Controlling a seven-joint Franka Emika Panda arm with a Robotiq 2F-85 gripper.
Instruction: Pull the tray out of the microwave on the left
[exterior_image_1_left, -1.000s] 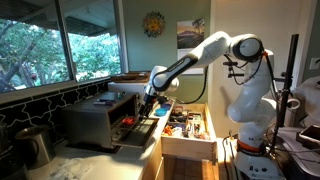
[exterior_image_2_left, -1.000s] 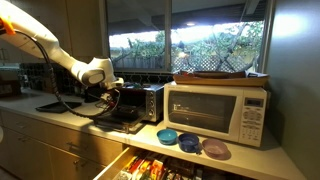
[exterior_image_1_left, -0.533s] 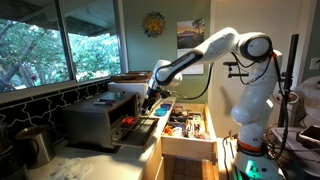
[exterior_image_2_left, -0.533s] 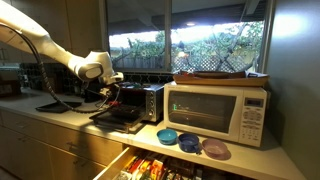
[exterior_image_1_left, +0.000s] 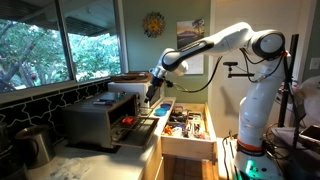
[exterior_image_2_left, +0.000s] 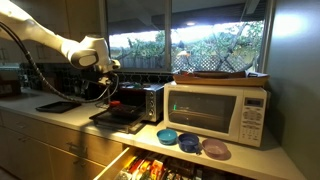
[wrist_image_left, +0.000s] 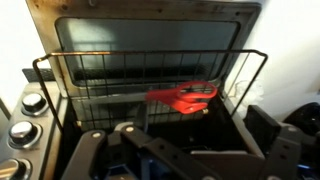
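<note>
The silver-grey toaster oven (exterior_image_1_left: 92, 121) (exterior_image_2_left: 143, 100) stands on the counter with its front door dropped open. A dark wire-railed tray (wrist_image_left: 150, 72) lies drawn out over the door's glass and also shows in both exterior views (exterior_image_1_left: 138, 128) (exterior_image_2_left: 117, 117). A red tool (wrist_image_left: 184, 97) (exterior_image_1_left: 128, 121) lies on it. My gripper (wrist_image_left: 190, 165) (exterior_image_1_left: 152, 92) (exterior_image_2_left: 107, 72) hangs above the tray, apart from it. It is open and empty, with its dark fingers spread at the bottom of the wrist view.
A white microwave (exterior_image_2_left: 220, 112) with a wooden board (exterior_image_2_left: 220, 74) on top stands beside the oven. Coloured bowls (exterior_image_2_left: 190, 143) sit in front of it. A full drawer (exterior_image_1_left: 188, 125) (exterior_image_2_left: 150, 168) is pulled open below. Oven knobs (wrist_image_left: 28, 104) show in the wrist view.
My gripper has lifted up and away from the tray and the open door. The tray and red tool have stayed in place.
</note>
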